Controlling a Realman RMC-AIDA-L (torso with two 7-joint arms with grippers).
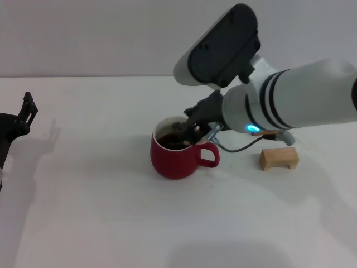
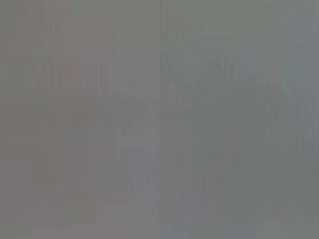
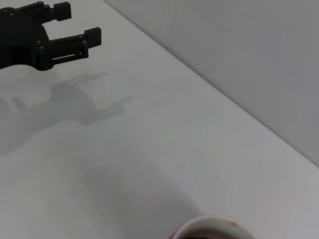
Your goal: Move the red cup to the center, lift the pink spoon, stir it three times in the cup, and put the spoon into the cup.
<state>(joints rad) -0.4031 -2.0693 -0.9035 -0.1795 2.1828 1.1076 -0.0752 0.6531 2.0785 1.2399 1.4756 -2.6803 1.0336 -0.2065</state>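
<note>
The red cup [image 1: 174, 156] stands near the middle of the white table, its handle pointing right and dark liquid inside. Its rim [image 3: 212, 225] just shows in the right wrist view. My right gripper [image 1: 188, 132] reaches down from the right and dips into the cup's mouth. The pink spoon is mostly hidden; only pale bits of it show between my right gripper's fingers at the cup's mouth. My left gripper [image 1: 25, 109] is parked at the far left edge of the table. In the right wrist view the left gripper [image 3: 79, 22] stands open with nothing in it.
A small wooden block [image 1: 279, 158] lies on the table right of the cup. Another brownish piece [image 1: 269, 133] shows just under my right arm. The left wrist view is a plain grey field.
</note>
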